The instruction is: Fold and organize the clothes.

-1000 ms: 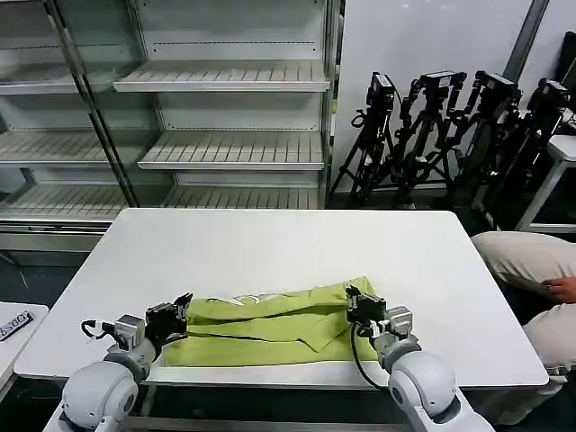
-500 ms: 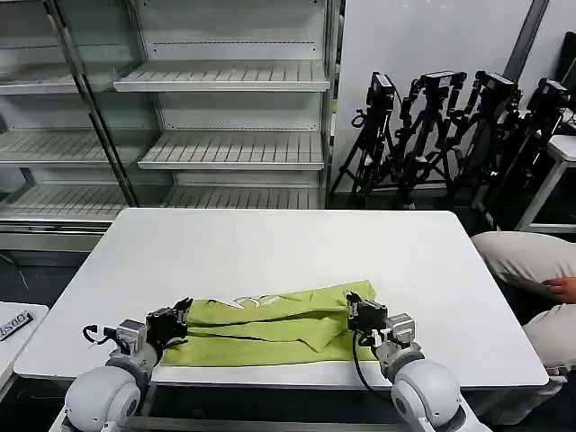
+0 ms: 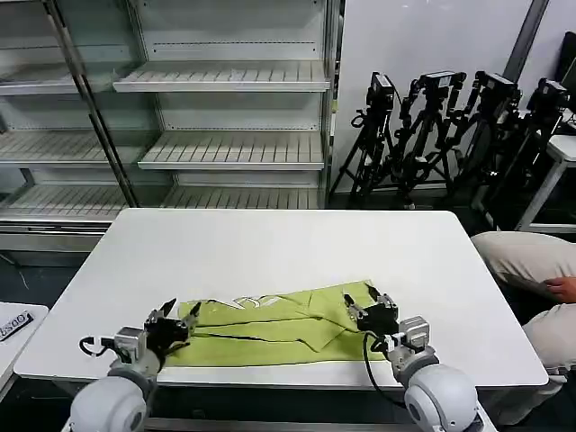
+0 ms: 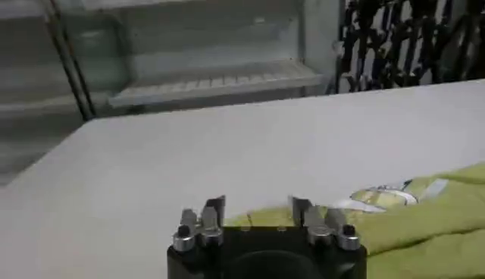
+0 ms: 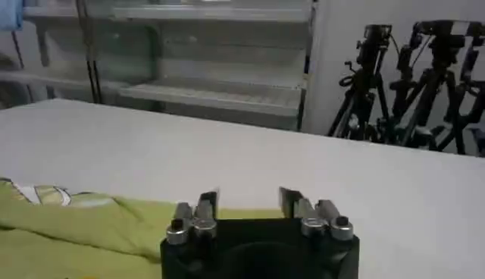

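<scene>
Table point(image 3: 270, 243): white, with bare shelving point(image 3: 225, 148) behind; we find it carrying one garment near the front edge.
Left gripper point(image 3: 177, 313): we note jaws now spread, fabric released since a second ago.
Right gripper point(image 3: 369, 301): likewise spread, backed off the cloth's end.
T-shirt point(image 3: 270, 328): folded into a long band between both grippers; we judge this fold complete.

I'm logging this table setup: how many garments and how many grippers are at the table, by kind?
T-shirts: 1, lime T-shirt on the table
Grippers: 2, left gripper and right gripper, both open at the shirt's ends
Total: 3
</scene>
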